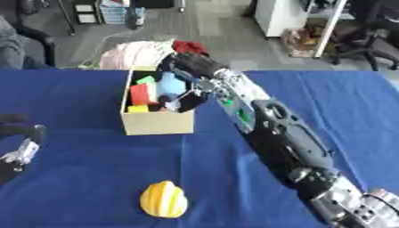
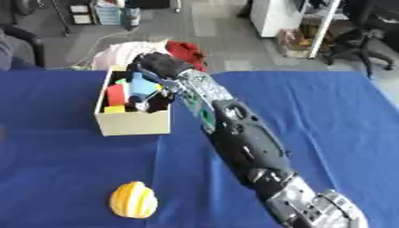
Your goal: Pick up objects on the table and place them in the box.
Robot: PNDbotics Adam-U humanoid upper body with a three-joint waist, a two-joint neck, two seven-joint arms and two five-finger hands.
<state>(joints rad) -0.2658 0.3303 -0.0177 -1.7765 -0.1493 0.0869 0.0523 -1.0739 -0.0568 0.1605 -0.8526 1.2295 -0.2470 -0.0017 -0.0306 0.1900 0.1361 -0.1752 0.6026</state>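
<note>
An open cardboard box stands on the blue table, left of centre. Inside it lie a red block, a green piece, a small yellow piece and a light blue object. My right arm stretches from the lower right corner up to the box, and my right hand hangs over its right half, right against the blue object. Blur hides whether it holds that object. A yellow ribbed, rounded object lies alone on the cloth near the front. My left hand rests open at the left edge.
The blue cloth covers the whole table. Beyond the far edge lie a pink-white bundle and a red item on the floor. An office chair stands at the back right.
</note>
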